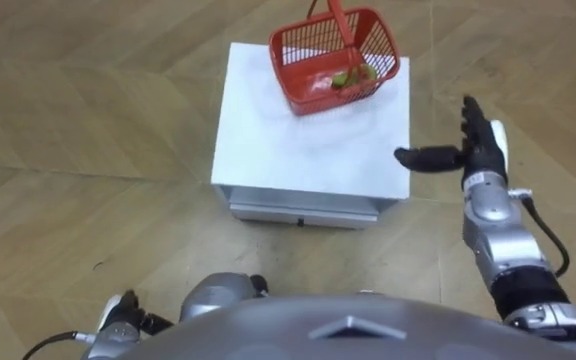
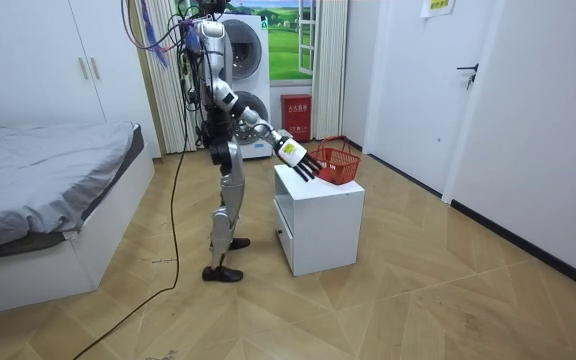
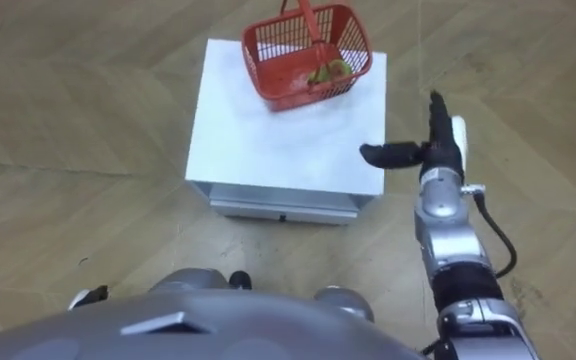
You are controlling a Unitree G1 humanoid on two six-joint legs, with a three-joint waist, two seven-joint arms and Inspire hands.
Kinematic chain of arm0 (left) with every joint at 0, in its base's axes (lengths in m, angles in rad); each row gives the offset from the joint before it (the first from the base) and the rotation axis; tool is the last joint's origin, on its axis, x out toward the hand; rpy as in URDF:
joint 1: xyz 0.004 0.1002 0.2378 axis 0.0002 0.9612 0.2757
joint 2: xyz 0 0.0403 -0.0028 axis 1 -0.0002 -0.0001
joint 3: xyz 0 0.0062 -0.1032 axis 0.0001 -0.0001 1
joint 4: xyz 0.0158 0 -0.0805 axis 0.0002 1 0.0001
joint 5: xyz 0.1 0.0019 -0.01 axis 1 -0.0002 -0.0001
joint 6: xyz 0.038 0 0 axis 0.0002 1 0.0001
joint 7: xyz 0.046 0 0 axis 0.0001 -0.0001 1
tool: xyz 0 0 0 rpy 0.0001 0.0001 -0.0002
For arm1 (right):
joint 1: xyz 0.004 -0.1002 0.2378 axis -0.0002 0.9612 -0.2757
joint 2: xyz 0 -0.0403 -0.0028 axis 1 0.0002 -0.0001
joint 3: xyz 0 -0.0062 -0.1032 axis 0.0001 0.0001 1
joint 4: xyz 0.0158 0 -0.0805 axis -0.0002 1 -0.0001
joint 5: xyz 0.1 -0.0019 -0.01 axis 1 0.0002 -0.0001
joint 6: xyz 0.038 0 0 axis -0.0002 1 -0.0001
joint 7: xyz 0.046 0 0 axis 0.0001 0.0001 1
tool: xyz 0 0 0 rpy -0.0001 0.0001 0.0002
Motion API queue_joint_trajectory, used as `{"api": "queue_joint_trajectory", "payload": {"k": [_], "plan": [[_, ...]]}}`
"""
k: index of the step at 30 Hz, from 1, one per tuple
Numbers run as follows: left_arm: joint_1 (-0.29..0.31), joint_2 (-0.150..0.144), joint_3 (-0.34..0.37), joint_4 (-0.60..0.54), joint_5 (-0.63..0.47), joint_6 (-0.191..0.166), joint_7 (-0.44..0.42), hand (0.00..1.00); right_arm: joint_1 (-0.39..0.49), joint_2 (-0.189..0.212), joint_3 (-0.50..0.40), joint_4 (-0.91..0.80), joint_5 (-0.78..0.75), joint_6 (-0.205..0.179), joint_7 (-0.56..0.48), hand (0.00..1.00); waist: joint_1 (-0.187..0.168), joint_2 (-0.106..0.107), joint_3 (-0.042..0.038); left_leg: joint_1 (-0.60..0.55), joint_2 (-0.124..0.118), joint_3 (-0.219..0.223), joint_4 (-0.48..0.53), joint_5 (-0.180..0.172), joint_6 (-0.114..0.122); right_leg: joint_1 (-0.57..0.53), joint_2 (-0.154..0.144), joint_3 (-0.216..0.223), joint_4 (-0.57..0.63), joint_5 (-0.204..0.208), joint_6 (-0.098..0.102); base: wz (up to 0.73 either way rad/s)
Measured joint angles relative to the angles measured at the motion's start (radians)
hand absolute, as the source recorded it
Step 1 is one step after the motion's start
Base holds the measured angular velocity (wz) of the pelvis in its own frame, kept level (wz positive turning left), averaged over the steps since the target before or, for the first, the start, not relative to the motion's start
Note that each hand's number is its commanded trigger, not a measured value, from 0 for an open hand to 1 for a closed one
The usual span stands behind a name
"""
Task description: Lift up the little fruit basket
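A red plastic fruit basket (image 1: 290, 70) stands on the far right part of a white cabinet (image 1: 308, 150), its handle (image 1: 340, 20) upright. Some green fruit (image 1: 353, 77) lies inside it. My right hand (image 1: 478, 150) is open, fingers straight and thumb pointing left. It hovers just off the cabinet's right edge, nearer to me than the basket and apart from it. In the room view I stand in front of the cabinet (image 2: 318, 220) with the right hand (image 2: 303, 163) stretched out towards the basket (image 2: 338, 165). My left hand (image 1: 123, 325) hangs low at my left side.
The cabinet has a drawer (image 1: 303, 212) in its front, facing me. Wooden floor lies all around it. A bed (image 2: 48, 190) stands at the room view's left, and a washing machine (image 2: 243, 90) is behind me. A wall with a door (image 2: 473, 90) is at the room view's right.
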Motion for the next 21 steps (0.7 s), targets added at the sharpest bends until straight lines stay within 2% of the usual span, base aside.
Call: {"api": "queue_joint_trajectory", "payload": {"k": [4, 8, 11, 15, 21], "plan": [[0.013, 0.003, 0.015, -0.003, 0.001, -0.011, 0.013, 0.0, 0.03, 0.0, -0.028, 0.186, -0.002, -0.001, 0.001, 0.0, -0.037, -0.002, 0.0014, 0.03, 0.001, 0.006, -0.008, 0.0, 0.0, 0.027, 0.001, -0.001, -0.005, 0.0, 0.0, -0.01], [0.019, 0.001, 0.015, -0.004, 0.002, -0.011, 0.016, 0.0, 0.065, 0.0, -0.029, 0.318, -0.003, -0.001, 0.012, 0.0, -0.038, -0.005, 0.0018, 0.038, 0.003, 0.015, -0.015, 0.0, -0.001, 0.032, 0.005, 0.02, -0.016, 0.001, 0.0, -0.12], [0.02, 0.001, 0.015, 0.005, 0.023, -0.007, 0.015, 0.0, 0.081, 0.002, -0.029, 0.37, 0.0, 0.003, 0.027, 0.0, -0.038, -0.005, 0.0018, 0.044, 0.003, 0.014, -0.016, 0.0, -0.001, 0.033, 0.005, 0.02, -0.017, 0.001, 0.0, -0.02], [0.029, -0.004, 0.016, 0.013, 0.041, 0.03, 0.007, 0.0, 0.095, 0.018, -0.028, 0.454, -0.005, 0.015, 0.076, 0.0, -0.038, -0.005, 0.003, 0.053, 0.002, 0.011, -0.02, -0.002, -0.004, 0.046, 0.007, 0.02, -0.02, 0.001, 0.0, 0.01], [0.04, -0.027, 0.011, 0.013, 0.066, 0.08, -0.052, 0.0, 0.097, 0.026, -0.014, 0.531, -0.077, 0.1, 0.161, 0.0, -0.037, -0.003, 0.0063, 0.073, 0.002, -0.001, -0.02, -0.003, -0.006, 0.065, 0.01, 0.021, -0.025, 0.001, 0.0, 0.03]]}}
